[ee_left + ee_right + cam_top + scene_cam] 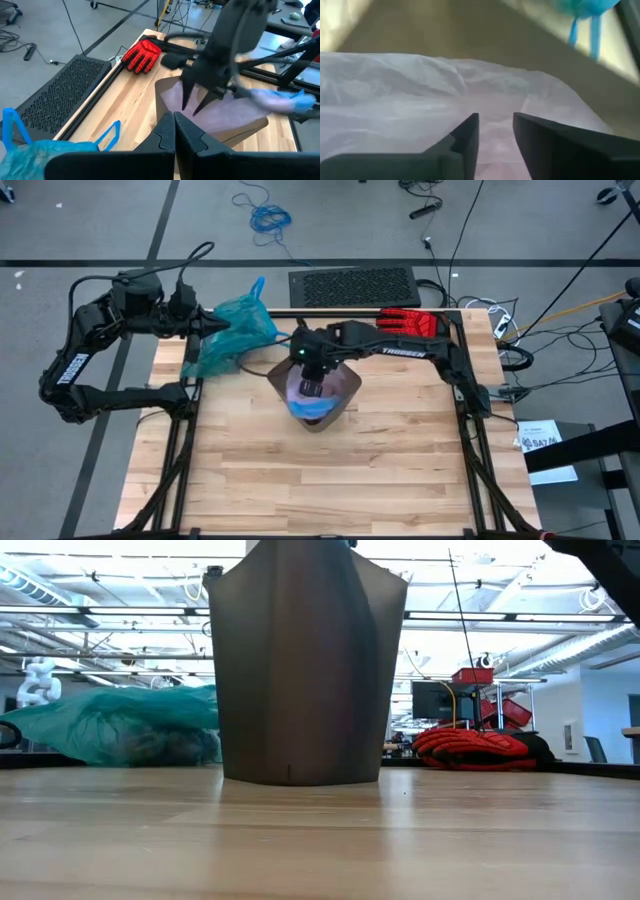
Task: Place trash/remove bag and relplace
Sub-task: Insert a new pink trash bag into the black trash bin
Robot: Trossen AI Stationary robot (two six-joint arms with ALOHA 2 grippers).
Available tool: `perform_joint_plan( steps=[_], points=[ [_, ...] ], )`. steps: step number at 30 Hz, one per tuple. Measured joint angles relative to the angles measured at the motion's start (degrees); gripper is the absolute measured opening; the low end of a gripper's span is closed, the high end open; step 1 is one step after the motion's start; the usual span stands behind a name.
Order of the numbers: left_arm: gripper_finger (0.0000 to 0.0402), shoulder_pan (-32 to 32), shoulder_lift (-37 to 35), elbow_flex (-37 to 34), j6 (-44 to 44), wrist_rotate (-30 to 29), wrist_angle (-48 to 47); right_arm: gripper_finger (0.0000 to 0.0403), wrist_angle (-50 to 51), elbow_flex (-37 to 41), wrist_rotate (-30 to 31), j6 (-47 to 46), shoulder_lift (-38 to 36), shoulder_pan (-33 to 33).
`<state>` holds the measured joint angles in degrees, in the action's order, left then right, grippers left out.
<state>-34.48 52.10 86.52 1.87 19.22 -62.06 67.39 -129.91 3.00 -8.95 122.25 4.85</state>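
Right tool [315, 387]: fingers apart, down inside the bin [345, 385], over the pale liner [420, 100] (perhaps touching it).
Left tool [212, 326]: fingers together, high above the bench, clear of the teal bag [235, 330].
Glove [408, 321]: beyond the right tool.

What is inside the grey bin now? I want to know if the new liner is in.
A pale pink-lilac bag with a blue edge lies in the grey bin, the open right gripper just above it. The bin's bottom is covered.
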Motion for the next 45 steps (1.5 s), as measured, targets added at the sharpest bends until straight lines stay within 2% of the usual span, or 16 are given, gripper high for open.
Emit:
perform_joint_plan(
  steps=[4, 9, 11, 21, 24, 28, 35, 39, 45],
  points=[
    [0.0, 0.0, 0.0, 0.0, -0.4, 0.0, -0.2, 0.0135, 0.7, 0.1, -1.4, 0.2, 2.8, 0.1],
    [0.0, 0.0, 0.0, 0.0, -1.4, 0.0, -0.2, 0.0139, 1.3, 0.0, -4.3, 0.5, 2.5, -0.1],
    [0.0, 0.0, 0.0, 0.0, -1.5, 0.0, -0.3, 0.0139, 1.5, 0.0, -6.4, -0.7, 1.5, 0.0],
    [0.0, 0.0, 0.0, 0.0, -1.1, 0.0, -0.4, 0.0139, 1.6, 0.0, -4.9, 1.5, -6.8, 1.2],
    [0.0, 0.0, 0.0, 0.0, -1.1, 0.0, -0.4, 0.0139, 1.5, 0.0, -8.4, 6.2, -9.5, -1.5],
    [0.0, 0.0, 0.0, 0.0, -1.1, 0.0, -0.4, 0.0139, 1.4, 0.0, -9.3, 7.9, -10.8, -7.6],
    [0.0, 0.0, 0.0, 0.0, -1.2, 0.0, -0.5, 0.0139, -3.1, 0.0, -2.1, 3.1, -9.8, -14.9],
    [0.0, 0.0, 0.4, 0.0, -1.5, 0.0, -0.5, 0.0139, -5.7, 0.1, -1.2, -1.4, -9.1, -16.3],
    [0.0, 0.0, 0.7, 0.0, 0.2, 1.3, -0.7, 0.0139, -6.3, 0.0, 3.0, -2.9, -7.5, -17.0]
  ],
)
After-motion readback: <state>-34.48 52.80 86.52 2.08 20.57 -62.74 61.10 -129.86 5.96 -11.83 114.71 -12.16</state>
